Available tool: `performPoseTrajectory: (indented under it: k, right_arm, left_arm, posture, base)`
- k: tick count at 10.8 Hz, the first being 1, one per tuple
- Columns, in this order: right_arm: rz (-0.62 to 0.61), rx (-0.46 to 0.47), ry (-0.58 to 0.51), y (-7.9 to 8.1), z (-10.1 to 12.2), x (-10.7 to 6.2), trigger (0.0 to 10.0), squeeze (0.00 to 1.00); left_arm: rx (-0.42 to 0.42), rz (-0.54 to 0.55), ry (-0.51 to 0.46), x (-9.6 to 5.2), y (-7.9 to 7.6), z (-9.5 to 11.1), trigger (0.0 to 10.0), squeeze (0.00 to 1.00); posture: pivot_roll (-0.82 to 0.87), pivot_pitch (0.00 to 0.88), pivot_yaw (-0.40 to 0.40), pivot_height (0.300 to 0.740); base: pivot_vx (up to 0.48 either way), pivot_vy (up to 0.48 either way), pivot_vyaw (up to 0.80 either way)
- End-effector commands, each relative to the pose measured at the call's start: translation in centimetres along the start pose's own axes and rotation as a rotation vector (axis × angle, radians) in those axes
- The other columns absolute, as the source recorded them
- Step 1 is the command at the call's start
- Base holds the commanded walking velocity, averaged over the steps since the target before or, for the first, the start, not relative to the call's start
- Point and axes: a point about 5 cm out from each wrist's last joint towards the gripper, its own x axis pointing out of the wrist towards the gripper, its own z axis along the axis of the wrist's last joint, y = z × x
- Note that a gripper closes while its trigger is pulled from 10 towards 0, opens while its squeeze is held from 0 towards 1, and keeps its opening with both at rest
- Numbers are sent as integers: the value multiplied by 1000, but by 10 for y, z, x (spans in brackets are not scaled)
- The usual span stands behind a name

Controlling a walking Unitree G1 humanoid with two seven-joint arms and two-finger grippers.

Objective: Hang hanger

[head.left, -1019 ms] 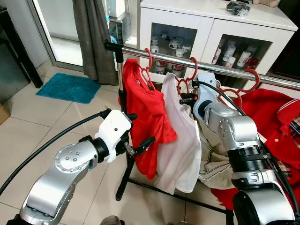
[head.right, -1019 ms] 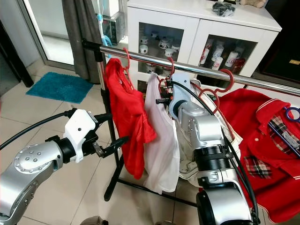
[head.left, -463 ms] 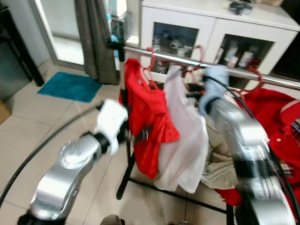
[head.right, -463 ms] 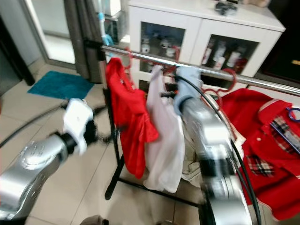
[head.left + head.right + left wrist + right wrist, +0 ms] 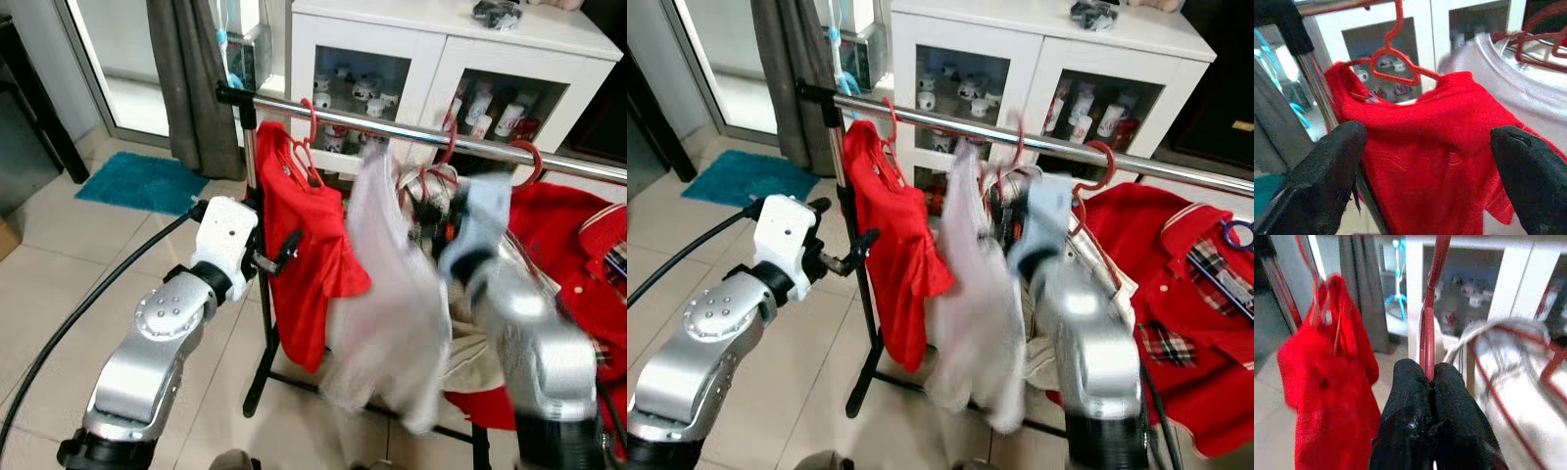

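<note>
Fingers of the right hand (image 5: 1431,382) pinch together on the thin red plastic hanger (image 5: 1427,323) carrying the white shirt (image 5: 387,294), held up at the shiny metal clothes rail (image 5: 392,122); arm and shirt are motion-blurred. Left hand (image 5: 1425,147), fingers spread wide apart and holding nothing, faces the red shirt (image 5: 309,245) hanging from its own red hanger on the same rail, beside the black upright post (image 5: 257,235)

Two silver metal arms with round, screw-studded joints, white wrist housings and ribbed black collars; a thick black cable trails from each. Each claw's fingers are matte black.
</note>
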Motion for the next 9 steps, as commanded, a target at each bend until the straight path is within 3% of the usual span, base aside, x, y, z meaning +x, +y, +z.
performPoseTrajectory:
  k: [1, 4, 9]
  right_arm:
    - [6, -26, -63, 3, 10, -4, 0, 0]
    - [-18, 14, -46, 7, -5, -13, 0, 0]
    - [-57, 35, -59, 10, -4, -16, 0, 0]
  left_arm:
    - [22, -10, 15, -1, -3, -4, 10000, 0]
    - [-14, 9, 44, -1, -2, -7, 10000, 0]
    - [-42, 14, 30, 5, -2, -2, 10000, 0]
  posture:
    - [69, 38, -35, 740]
    - [82, 43, -29, 740]
    - [65, 44, -15, 740]
  base:
    - [0, 0, 0]
    - [0, 0, 0]
    - [0, 0, 0]
